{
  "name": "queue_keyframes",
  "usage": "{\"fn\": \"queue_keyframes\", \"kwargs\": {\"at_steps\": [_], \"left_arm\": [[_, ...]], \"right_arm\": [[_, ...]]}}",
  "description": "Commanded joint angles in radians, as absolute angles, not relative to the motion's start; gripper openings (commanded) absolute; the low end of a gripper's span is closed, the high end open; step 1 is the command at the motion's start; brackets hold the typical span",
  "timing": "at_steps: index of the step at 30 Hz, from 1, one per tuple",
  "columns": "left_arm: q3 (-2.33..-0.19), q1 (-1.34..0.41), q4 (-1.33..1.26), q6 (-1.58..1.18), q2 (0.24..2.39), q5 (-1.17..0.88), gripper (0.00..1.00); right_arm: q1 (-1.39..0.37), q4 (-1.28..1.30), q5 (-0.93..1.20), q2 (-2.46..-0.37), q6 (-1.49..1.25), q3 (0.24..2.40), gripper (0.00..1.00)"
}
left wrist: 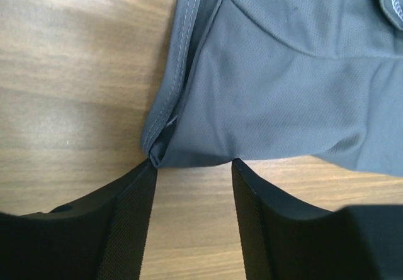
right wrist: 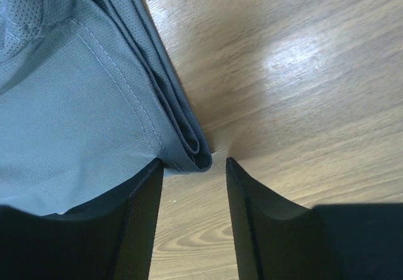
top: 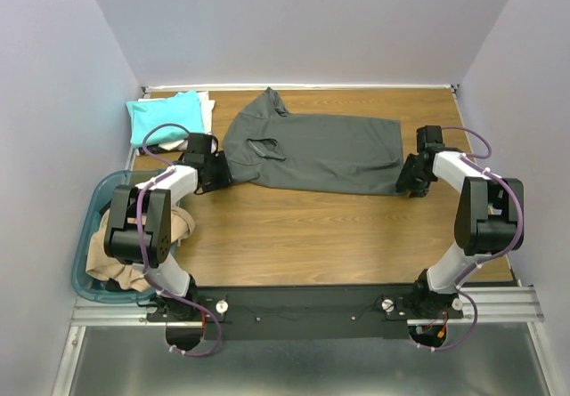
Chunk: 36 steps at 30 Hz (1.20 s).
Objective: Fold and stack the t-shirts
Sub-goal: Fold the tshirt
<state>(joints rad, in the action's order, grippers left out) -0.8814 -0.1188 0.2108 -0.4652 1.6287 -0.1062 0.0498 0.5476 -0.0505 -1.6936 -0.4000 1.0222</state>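
Overall, wood-grain tabletop (top: 312, 236) enclosed by plain grey walls (top: 312, 22). Dark grey t-shirt (top: 321, 151) lies folded at 12 o'clock; teal t-shirt (top: 165, 116) at 10 o'clock. Left gripper (left wrist: 194, 167) at 9 and right gripper (right wrist: 194, 163) at 3 o'clock, both low, jaws apart, at the shirt's near corners.

A wooden table (top: 312, 236) with a brown grain fills the middle of the top view, closed in by pale lavender walls (top: 53, 76) on the left, right and far sides. A blue-green plastic basket (top: 82, 267) stands at the table's near left corner, hanging partly over the left edge. A black plate (top: 303, 311) runs along the near edge, set on silver metal rails (top: 503, 307).
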Motion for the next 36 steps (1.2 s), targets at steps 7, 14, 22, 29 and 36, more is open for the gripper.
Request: {"fn": "queue_keyframes", "kwargs": {"at_steps": [7,14,22,29,36], "left_arm": [[-0.910,-0.112,0.161,-0.469,1.690,-0.094,0.39],[-0.946,-0.104,0.169,-0.454,1.723,-0.072,0.02],[-0.980,-0.089,0.258,-0.423,1.671,0.023,0.00],[-0.904,-0.089,0.293,-0.446,1.560,0.005,0.00],[-0.813,-0.089,0.345,-0.494,1.431,-0.023,0.00]], "right_arm": [[0.060,0.502,-0.018,-1.707,-0.396,0.997,0.35],[0.061,0.503,-0.037,-1.700,-0.391,0.982,0.16],[0.063,0.514,-0.086,-1.658,-0.403,0.970,0.01],[0.063,0.578,-0.120,-1.618,-0.419,0.960,0.00],[0.063,0.696,-0.092,-1.545,-0.462,0.925,0.00]]}}
